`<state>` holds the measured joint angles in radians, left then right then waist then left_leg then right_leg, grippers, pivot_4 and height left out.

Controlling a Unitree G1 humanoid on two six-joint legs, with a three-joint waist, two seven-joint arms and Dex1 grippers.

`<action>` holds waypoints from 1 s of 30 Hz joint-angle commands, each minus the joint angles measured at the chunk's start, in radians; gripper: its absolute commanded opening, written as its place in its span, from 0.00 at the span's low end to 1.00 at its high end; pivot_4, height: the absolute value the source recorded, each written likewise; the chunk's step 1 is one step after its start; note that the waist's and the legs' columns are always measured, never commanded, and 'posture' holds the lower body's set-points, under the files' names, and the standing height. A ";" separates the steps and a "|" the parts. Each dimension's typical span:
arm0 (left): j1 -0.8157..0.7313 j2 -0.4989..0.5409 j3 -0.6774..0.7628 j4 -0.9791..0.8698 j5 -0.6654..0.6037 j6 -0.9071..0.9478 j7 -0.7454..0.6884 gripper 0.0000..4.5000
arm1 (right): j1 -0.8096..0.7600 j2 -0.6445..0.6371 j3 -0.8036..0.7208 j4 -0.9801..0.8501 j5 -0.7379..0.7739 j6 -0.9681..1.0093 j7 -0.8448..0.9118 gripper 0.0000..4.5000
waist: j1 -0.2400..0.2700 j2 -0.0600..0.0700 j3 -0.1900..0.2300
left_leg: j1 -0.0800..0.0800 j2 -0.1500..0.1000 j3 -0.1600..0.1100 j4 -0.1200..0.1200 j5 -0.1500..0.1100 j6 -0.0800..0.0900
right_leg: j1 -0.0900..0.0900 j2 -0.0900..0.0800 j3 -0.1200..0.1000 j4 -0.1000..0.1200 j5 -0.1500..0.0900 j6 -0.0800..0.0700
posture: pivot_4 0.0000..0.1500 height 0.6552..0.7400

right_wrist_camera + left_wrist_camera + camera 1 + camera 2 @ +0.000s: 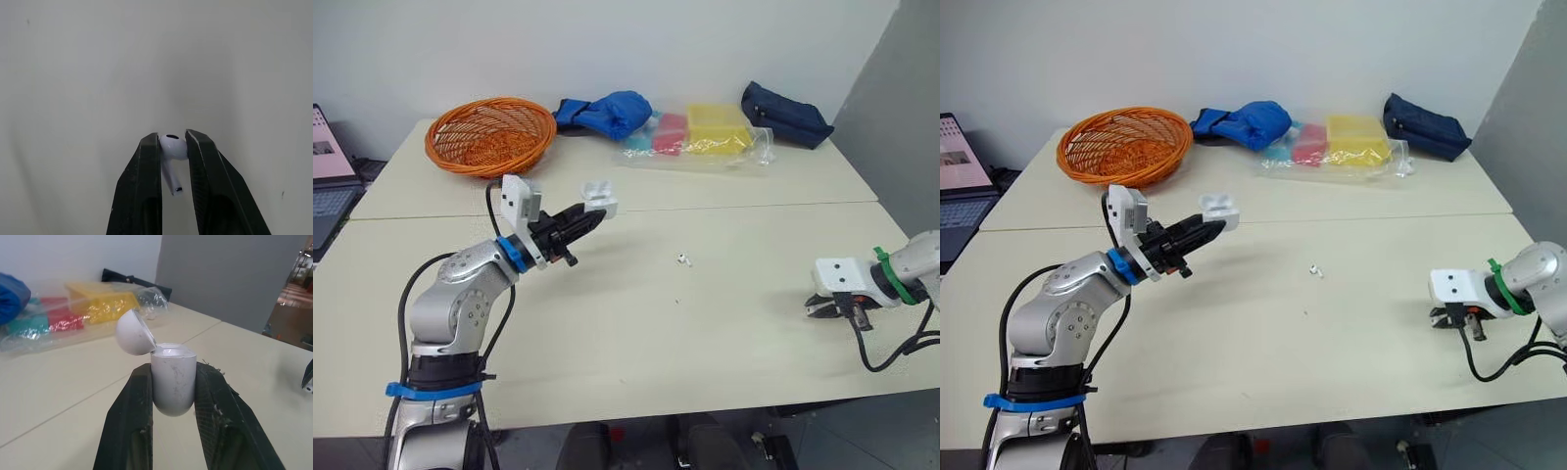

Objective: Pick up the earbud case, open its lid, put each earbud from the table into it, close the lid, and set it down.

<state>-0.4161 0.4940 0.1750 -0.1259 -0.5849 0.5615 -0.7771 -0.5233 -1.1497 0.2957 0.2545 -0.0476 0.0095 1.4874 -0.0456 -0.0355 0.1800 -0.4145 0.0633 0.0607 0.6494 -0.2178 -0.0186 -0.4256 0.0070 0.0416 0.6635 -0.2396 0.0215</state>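
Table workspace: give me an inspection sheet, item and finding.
Surface: table, pale, seam across it.
Job's things: earbud case held off the table, lid open; loose earbud mid-table; held earbud.
Clutter: basket, blue bundle, plastic bag, navy pouch, all along the far side.
Grippers: left gripper shut on earbud case; right gripper shut on held earbud.
Cables: black cable beside left arm.
Surroundings: laptop.
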 commanded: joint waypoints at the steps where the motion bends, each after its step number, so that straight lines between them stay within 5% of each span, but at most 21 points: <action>1: -0.003 0.014 0.018 -0.062 -0.025 -0.007 -0.001 0.17 | -0.042 -0.008 -0.012 0.017 -0.021 -0.029 0.033 0.09 | 0.002 0.000 0.000 | 0.000 0.000 0.000 -0.001 0.000 0.000 | 0.000 0.000 0.000 -0.001 0.000 0.000 | 1.00 1.00; 25: -0.032 0.019 0.011 -0.103 -0.088 0.018 0.013 0.17 | 0.074 -0.001 -0.055 0.057 -0.062 0.119 -0.007 0.09 | 0.014 0.000 0.000 | 0.002 0.000 0.001 -0.003 0.000 0.000 | 0.001 0.000 0.000 0.000 -0.001 0.000 | 1.00 1.00; 30: -0.059 -0.024 0.042 -0.126 -0.030 -0.110 0.083 0.17 | 0.097 -0.006 -0.075 0.027 -0.047 0.151 -0.010 0.09 | 0.016 0.000 0.000 | 0.004 0.000 0.000 -0.002 0.000 0.000 | 0.003 0.000 -0.001 0.000 -0.001 0.000 | 1.00 1.00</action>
<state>-0.4567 0.4741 0.1916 -0.1932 -0.6531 0.5353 -0.7263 -0.4360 -1.1555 0.2439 0.3073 -0.1131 0.1474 1.4772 -0.0301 -0.0356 0.1798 -0.4104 0.0632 0.0609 0.6475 -0.2176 -0.0189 -0.4222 0.0067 0.0410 0.6638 -0.2406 0.0212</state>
